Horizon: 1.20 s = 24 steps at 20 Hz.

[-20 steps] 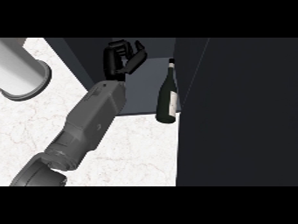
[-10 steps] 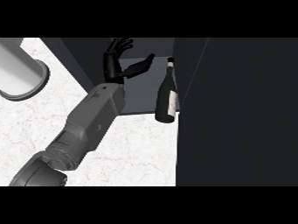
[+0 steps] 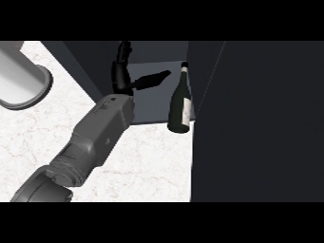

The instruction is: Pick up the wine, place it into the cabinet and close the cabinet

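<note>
Wine bottle (image 3: 180, 102) is still standing on the white counter just in front of the cabinet (image 3: 150, 102), at its right side, just beside the big dark door panel (image 3: 270, 123). So picking up and placing are still to do, before the closing step.

Your left hand (image 3: 126, 76) is inside the cabinet opening, left of the bottle and not touching it: fingers straight and together, thumb sticking out toward the bottle's neck, holding nothing. Right hand isn't visible.

Next: grasp the bottle and place it into the cabinet, then swing the door shut.

Bottle: dark green glass, slim neck, pale label low on the body, upright.
</note>
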Each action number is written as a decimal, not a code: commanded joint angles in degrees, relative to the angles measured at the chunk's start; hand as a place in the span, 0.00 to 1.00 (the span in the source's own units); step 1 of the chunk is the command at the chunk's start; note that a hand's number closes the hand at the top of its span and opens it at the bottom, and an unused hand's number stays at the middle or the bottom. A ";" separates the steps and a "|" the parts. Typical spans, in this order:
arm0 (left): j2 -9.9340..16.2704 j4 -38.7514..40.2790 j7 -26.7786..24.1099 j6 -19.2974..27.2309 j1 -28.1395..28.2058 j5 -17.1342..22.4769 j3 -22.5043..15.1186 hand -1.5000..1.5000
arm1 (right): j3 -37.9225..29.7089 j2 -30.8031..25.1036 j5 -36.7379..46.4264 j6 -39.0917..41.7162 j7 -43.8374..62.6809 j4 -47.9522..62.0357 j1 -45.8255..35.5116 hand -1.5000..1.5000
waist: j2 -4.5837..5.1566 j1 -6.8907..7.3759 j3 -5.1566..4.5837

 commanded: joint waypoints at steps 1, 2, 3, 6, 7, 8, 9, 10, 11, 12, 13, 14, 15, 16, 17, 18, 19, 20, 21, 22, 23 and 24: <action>2.29 0.18 -2.82 -2.00 3.59 0.46 1.16 0.00 | 1.60 0.85 0.62 1.11 -1.39 -3.26 4.19 0.00 | 0.35 0.21 -0.24; 1.70 0.28 -2.36 -1.39 3.09 0.90 1.75 0.00 | 0.61 0.17 -2.01 0.78 0.37 -4.54 3.87 0.00 | 0.37 -0.13 -0.25; 1.85 -0.58 -3.62 -1.97 3.71 1.14 2.16 0.00 | 1.21 0.91 -0.02 -0.51 0.00 -3.70 1.72 0.00 | 0.23 0.66 -0.28; 1.19 -0.44 -5.29 -1.50 3.70 0.99 2.50 0.00 | 0.95 0.92 -0.43 -0.06 -0.99 -1.16 0.63 0.00 | 0.58 0.20 -0.27; 0.01 -0.40 -5.53 -0.53 3.72 1.07 2.68 0.00 | 2.49 0.95 -0.61 -1.43 2.47 -5.08 1.47 0.00 | 0.30 0.07 -0.30; 2.07 -0.02 -4.25 -3.34 3.44 0.77 2.46 0.00 | 2.34 0.92 -0.72 -0.44 0.78 -4.66 2.24 0.00 | 0.53 -0.38 -0.29; 1.64 0.15 -4.36 -2.80 3.35 0.43 2.28 0.00 | 1.94 0.34 -0.84 -0.61 1.48 -4.91 1.56 0.00 | 0.43 -0.17 -0.29; 0.88 -0.09 -7.64 -3.80 6.36 0.26 2.19 0.00 | 0.02 -0.38 -2.91 -0.40 1.88 -5.41 2.60 0.00 | 0.46 -0.43 -0.28; 1.30 0.07 -5.86 -3.88 4.50 0.16 2.22 0.00 | 0.79 -0.25 -1.86 -1.51 2.89 -4.47 -0.62 0.00 | 0.51 -0.09 -0.32; 1.48 0.03 -3.86 -5.26 3.12 -0.27 1.83 0.00 | 1.49 -0.25 -0.92 -0.12 1.34 -5.53 2.33 0.00 | 0.21 0.13 -0.26; 1.03 -0.43 -5.73 -6.28 4.33 0.20 2.38 0.00 | 1.30 0.16 -1.54 -1.77 2.91 -5.52 0.98 0.00 | 0.36 -0.05 -0.31; 1.32 -0.57 -5.41 -7.17 4.22 -0.15 2.14 0.00 | 0.03 -0.57 -2.79 -0.01 1.36 -4.76 2.73 0.00 | 0.17 0.34 -0.24; 0.18 -0.50 -6.23 -6.62 4.06 -0.43 1.95 0.00 | 2.99 0.70 0.46 -1.60 2.12 -5.72 1.70 0.00 | 0.20 0.31 -0.29; 1.09 -0.33 -5.81 -8.08 4.79 -0.71 1.70 0.00 | 1.53 -0.50 -0.35 -2.52 4.33 -4.95 -0.41 0.00 | 0.07 0.89 -0.30; 0.72 -0.32 -6.68 -8.97 5.22 -0.50 1.92 0.00 | -0.44 -0.91 -2.80 0.03 0.69 -3.20 0.72 0.00 | 0.31 0.42 -0.25; 0.39 -0.13 -7.20 -8.12 5.19 -1.10 1.47 0.00 | 1.43 0.26 -0.73 -0.93 0.87 -2.43 0.77 0.00 | 0.21 0.79 -0.26; 1.78 0.59 -5.26 -9.71 4.20 -1.51 1.02 0.00 | 1.78 0.09 -1.02 -1.40 1.95 -3.73 -0.27 0.00 | 0.36 0.34 -0.29; 0.09 0.00 -4.94 -8.96 3.80 -0.69 1.89 0.00 | 2.54 0.48 -0.21 -1.57 2.12 -3.98 1.48 0.00 | 0.09 0.72 -0.26; 0.40 -0.29 -5.11 -11.35 5.00 -0.86 1.59 0.00 | 4.22 1.98 2.15 -2.35 0.90 -4.09 2.72 0.00 | -0.10 1.21 -0.26; 0.00 0.09 -7.02 -11.35 5.98 -0.74 1.30 0.00 | 2.57 0.50 -0.04 -2.40 2.29 -3.16 -1.16 0.00 | 0.18 0.65 -0.30; 0.75 0.35 -4.71 -10.79 4.21 -1.24 1.20 0.00 | 5.87 1.76 3.01 -3.52 2.89 -4.55 -0.22 0.00 | 0.01 1.09 -0.30; 0.00 0.07 -4.21 -8.97 2.56 -0.60 0.73 0.00 | 2.54 -0.18 0.19 -1.71 1.98 -5.04 1.02 0.00 | -0.10 0.24 -0.24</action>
